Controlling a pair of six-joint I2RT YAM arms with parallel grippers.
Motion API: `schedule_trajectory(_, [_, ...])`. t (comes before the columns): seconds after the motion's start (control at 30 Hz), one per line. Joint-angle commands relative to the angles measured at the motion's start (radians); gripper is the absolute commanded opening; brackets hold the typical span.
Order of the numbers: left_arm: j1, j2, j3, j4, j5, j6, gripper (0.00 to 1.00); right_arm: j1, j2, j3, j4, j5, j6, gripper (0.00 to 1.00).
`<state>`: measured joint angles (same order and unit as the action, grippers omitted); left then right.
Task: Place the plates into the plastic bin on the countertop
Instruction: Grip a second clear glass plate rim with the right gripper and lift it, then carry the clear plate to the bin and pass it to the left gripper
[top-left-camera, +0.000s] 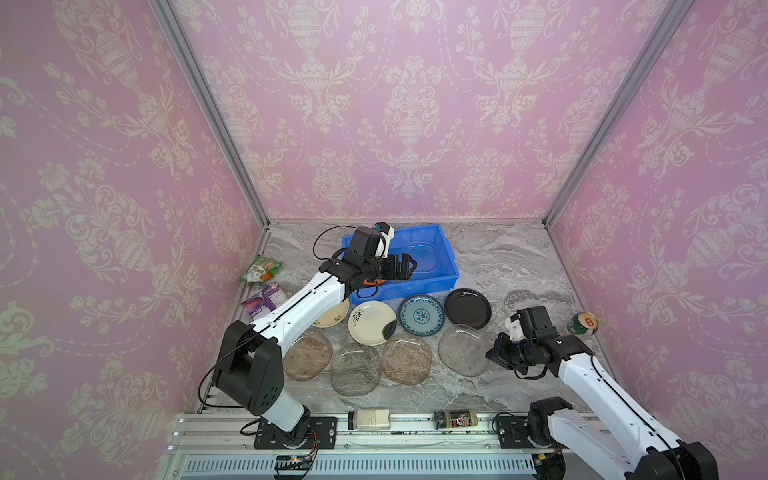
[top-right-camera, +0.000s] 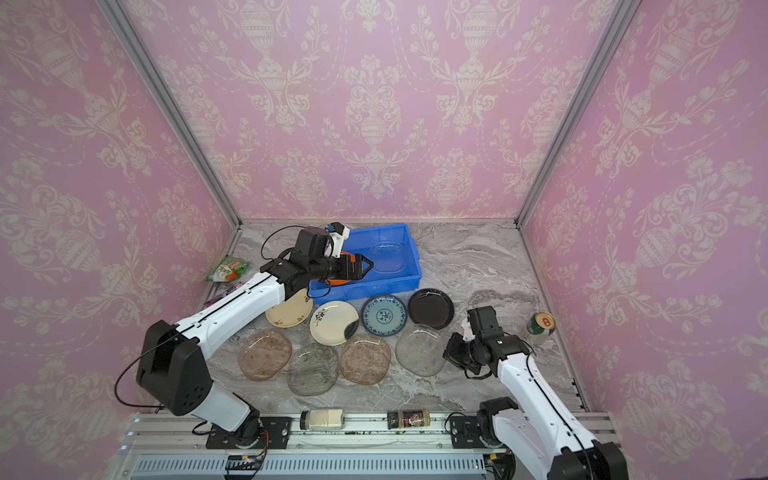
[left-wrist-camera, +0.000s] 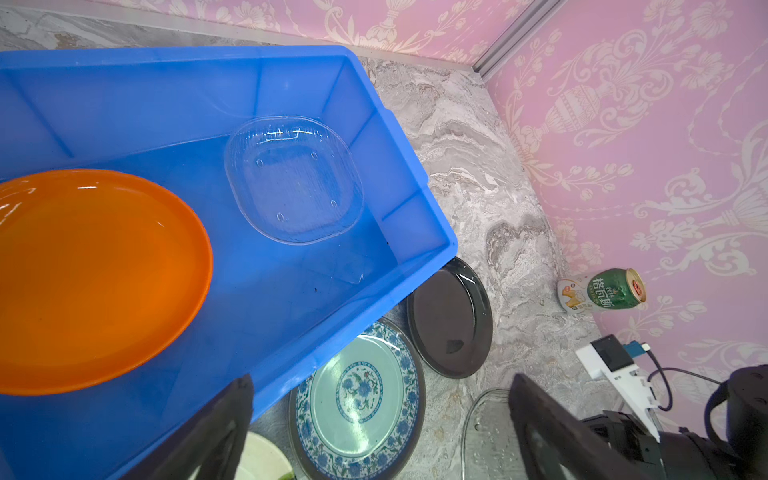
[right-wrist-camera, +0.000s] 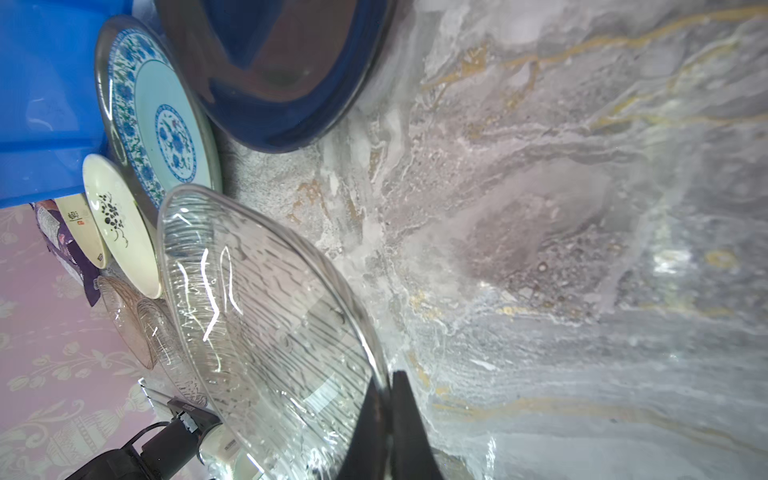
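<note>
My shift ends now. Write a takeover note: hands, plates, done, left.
Left hand: open, empty, above the blue bin.
Right hand: shut on the rightmost glass plate's rim; plate is just being lifted off the countertop.
Done: orange plate and clear plate in bin.
Left: that gripped plate, two cream plates, teal plate, black plate, two brown glass plates, grey glass plate.

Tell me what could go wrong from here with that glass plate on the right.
The right tool pinches only the thin rim of the clear glass plate; it may slip when lifted. The left tool hangs open over the blue bin, so the tools could collide there. A low carry could clip the black plate.
</note>
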<state>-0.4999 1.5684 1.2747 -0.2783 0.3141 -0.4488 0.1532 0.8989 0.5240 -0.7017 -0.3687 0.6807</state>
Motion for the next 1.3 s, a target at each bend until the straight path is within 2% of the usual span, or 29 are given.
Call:
schedule_trajectory(0.0, [0.000,0.025,0.044,-0.030,0.028,0.051,0.98,0.002,-0.016,0.101,-0.073,0.028,-0.036,0.00])
schedule_trajectory(0.27, [0.000,0.030,0.065,-0.030,0.035,0.061,0.97,0.002,0.097,0.295,-0.001,0.034,-0.067,0.00])
schedule_trajectory(0.47, [0.000,0.050,0.105,-0.081,0.027,0.085,0.93,0.003,0.215,0.424,0.061,-0.001,-0.077,0.00])
schedule_trajectory(0.5, [0.000,0.053,0.107,-0.084,0.029,0.087,0.93,0.003,0.232,0.441,0.065,-0.007,-0.108,0.00])
schedule_trajectory(0.67, [0.000,0.069,0.105,-0.092,0.030,0.090,0.85,0.003,0.305,0.513,0.087,-0.021,-0.133,0.00])
schedule_trajectory(1.27, [-0.005,0.143,0.177,-0.112,0.075,0.075,0.69,0.044,0.556,0.699,0.183,-0.074,-0.135,0.00])
